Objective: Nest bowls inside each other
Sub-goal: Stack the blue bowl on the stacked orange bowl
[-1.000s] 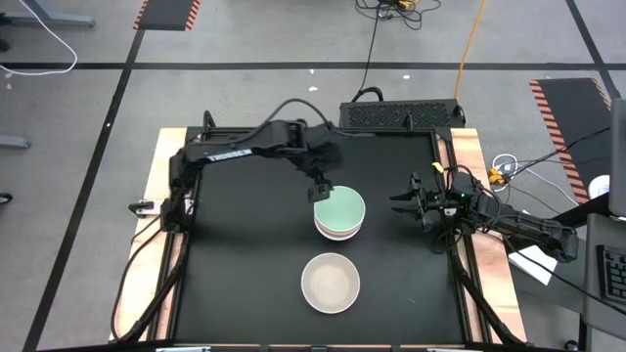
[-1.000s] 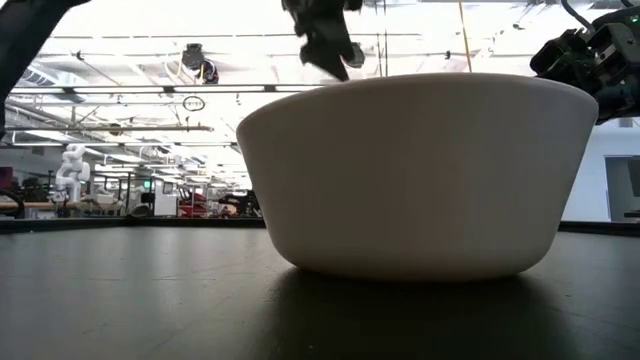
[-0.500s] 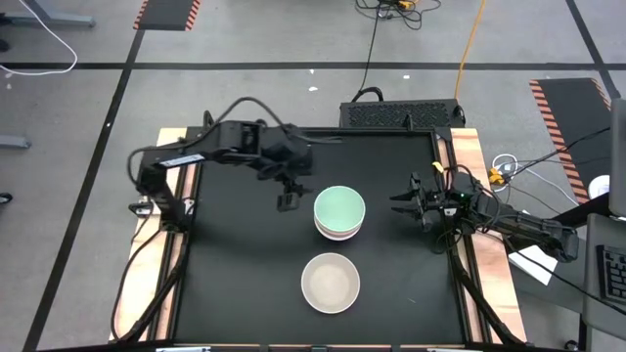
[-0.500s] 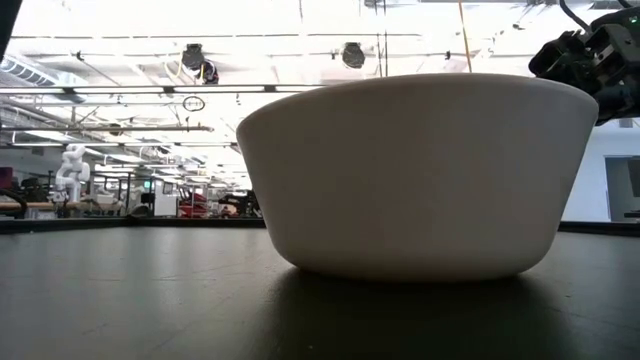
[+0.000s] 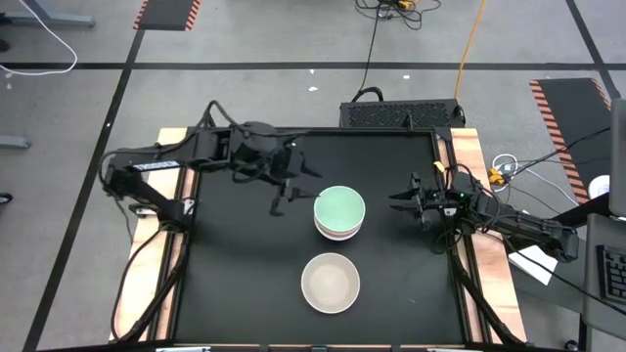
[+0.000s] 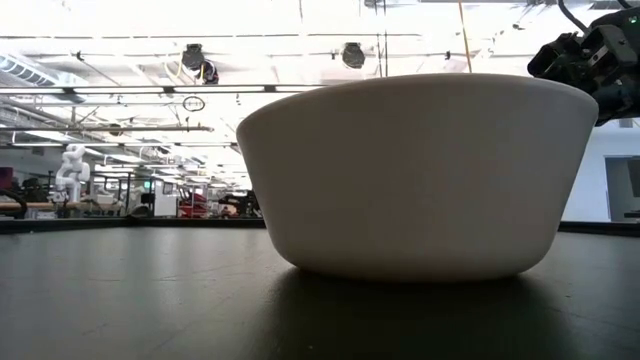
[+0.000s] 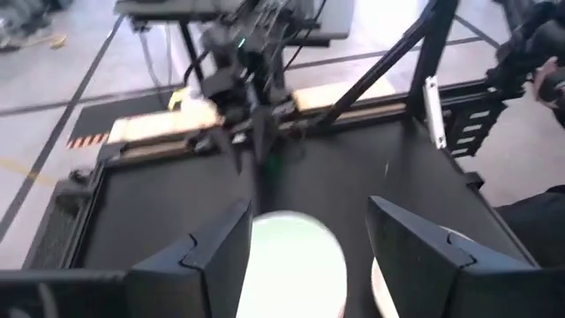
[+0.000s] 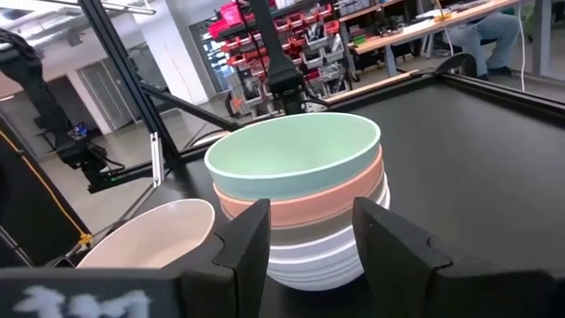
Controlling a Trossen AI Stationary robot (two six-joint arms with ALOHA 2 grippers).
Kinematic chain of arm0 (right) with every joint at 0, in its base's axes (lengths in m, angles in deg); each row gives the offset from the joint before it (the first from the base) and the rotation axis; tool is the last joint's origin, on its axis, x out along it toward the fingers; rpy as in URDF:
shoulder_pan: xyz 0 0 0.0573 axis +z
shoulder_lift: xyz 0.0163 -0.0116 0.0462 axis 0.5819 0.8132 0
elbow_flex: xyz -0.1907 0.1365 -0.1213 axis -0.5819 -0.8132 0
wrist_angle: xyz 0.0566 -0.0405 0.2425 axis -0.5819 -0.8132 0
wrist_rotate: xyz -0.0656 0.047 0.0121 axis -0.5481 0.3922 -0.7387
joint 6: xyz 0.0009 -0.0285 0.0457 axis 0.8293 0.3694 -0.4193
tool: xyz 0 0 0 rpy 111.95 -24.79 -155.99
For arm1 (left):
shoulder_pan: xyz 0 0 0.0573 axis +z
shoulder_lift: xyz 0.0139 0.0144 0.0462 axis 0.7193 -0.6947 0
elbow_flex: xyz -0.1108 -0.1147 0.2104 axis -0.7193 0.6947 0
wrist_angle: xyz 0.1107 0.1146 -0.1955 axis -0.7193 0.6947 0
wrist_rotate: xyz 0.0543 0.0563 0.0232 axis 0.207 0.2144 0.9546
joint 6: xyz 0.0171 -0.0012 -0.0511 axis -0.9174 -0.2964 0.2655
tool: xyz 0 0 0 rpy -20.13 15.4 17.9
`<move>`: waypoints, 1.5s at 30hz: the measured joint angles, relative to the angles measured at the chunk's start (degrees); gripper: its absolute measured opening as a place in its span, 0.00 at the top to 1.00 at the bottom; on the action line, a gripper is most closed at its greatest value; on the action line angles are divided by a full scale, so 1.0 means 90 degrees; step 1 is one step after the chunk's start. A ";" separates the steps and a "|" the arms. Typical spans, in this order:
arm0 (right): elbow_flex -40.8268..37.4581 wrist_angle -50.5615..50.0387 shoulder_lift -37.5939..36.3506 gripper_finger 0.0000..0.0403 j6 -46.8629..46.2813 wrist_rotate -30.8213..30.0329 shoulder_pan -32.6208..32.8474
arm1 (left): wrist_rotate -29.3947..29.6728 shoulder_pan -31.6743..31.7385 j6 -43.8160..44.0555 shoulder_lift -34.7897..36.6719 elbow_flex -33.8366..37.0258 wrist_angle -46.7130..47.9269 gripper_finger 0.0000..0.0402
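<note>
High view first: my left claw [image 5: 277, 207] is hanging just off the left side of the bowl stack, not touching it, with nothing in it. My left wrist view shows the two fingers [image 7: 221, 256] spread well apart with only air between them, and the mint green bowl [image 7: 296, 265] sits right past the gap.

That mint green bowl [image 5: 339, 206] is the top of the stack [image 5: 338, 217], roughly mid-bench. From my right wrist view you can read the layers nicely: mint green [image 8: 296, 150] on top, a salmon-orange bowl [image 8: 305, 199] under it, then a grey-brown rim [image 8: 375, 196], then white bowls [image 8: 309, 256] at the bottom, all sitting inside one another. I can't count the white ones for sure.

The cream bowl [image 5: 331, 282] is on its own, nearer the front edge of the black bench [image 5: 235, 284], apart from the stack. It's parked right up against the low camera, so it fills most of that view [image 6: 415, 175].

My right claw [image 5: 399, 203] waits over by the right side of the stack, well off it, pointing at it. Its fingers [image 8: 247, 238] are spread too, framing the stack from a distance, holding nothing.
</note>
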 joint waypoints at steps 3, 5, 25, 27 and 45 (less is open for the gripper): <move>-0.0002 -0.0002 0.0000 0.61 0.0000 0.0001 0.0002 | 0.0000 0.0161 0.0157 0.0525 0.0809 -0.0450 0.44; 0.0000 -0.0002 0.0007 0.61 0.0002 0.0001 0.0002 | 0.0002 0.0222 0.0136 0.0937 0.1393 -0.0551 0.44; 0.0000 0.0003 0.0104 0.61 0.0108 -0.0002 0.0002 | 0.0240 0.0408 0.0522 0.4775 0.6376 -0.2667 0.44; 0.0000 0.0003 0.0104 0.61 0.0121 -0.0002 0.0002 | 0.0178 0.0408 0.0536 0.4968 0.6712 -0.2755 0.44; 0.0000 0.0003 0.0104 0.61 0.0051 -0.0006 0.0002 | -0.0145 0.0425 0.0995 0.6148 0.8660 -0.5191 0.44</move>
